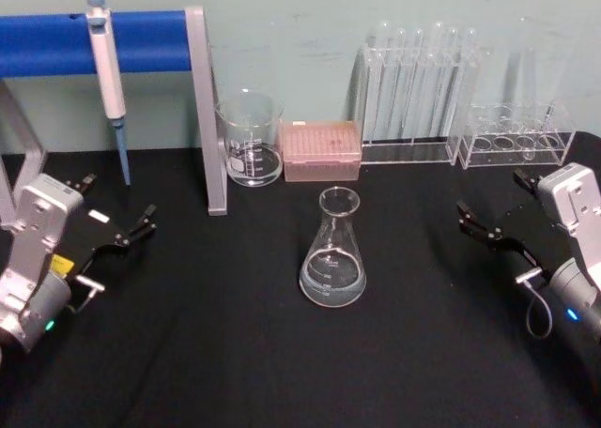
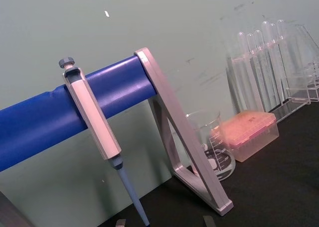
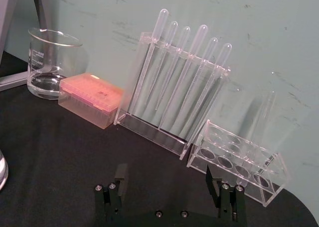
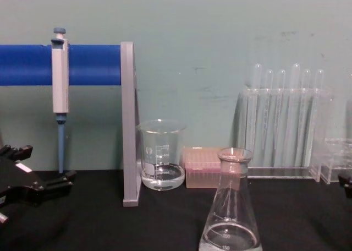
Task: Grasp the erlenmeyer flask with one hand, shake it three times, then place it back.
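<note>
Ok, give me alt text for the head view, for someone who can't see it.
An erlenmeyer flask with a little clear liquid stands upright, untouched, in the middle of the black table. The left end effector and right end effector sit open to either side, apart from it. A beaker and a pink box stand behind.

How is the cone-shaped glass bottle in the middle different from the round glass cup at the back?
The erlenmeyer flask is cone-shaped with a narrow neck; the beaker has straight sides and a wide mouth. The flask stands alone in the middle of the black table; the beaker sits at the back beside a pink pipette tip box. Both are upright clear glass with white marks and a little clear liquid.
</note>
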{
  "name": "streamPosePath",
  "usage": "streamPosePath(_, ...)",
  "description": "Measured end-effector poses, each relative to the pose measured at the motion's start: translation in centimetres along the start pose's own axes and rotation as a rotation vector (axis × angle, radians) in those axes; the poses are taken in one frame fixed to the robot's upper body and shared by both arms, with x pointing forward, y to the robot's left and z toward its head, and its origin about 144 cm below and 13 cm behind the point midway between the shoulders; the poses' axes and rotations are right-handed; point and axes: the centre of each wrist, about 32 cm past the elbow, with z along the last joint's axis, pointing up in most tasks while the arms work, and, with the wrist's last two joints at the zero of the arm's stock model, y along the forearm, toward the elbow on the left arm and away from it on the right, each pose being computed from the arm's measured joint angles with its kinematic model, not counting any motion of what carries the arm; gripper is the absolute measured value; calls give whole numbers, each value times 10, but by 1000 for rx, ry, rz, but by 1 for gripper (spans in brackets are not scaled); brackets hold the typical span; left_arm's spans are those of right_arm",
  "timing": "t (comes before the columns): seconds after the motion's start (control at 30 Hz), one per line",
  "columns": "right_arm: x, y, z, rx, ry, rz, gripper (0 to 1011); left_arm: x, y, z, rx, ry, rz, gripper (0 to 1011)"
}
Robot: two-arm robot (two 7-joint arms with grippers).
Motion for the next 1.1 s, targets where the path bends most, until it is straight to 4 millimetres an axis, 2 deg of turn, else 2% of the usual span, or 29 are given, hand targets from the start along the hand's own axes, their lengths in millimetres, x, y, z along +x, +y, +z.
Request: streamPosePath(1.1,2,2,0,-2,1,6,1000,0,0,0,0,0,0,1001)
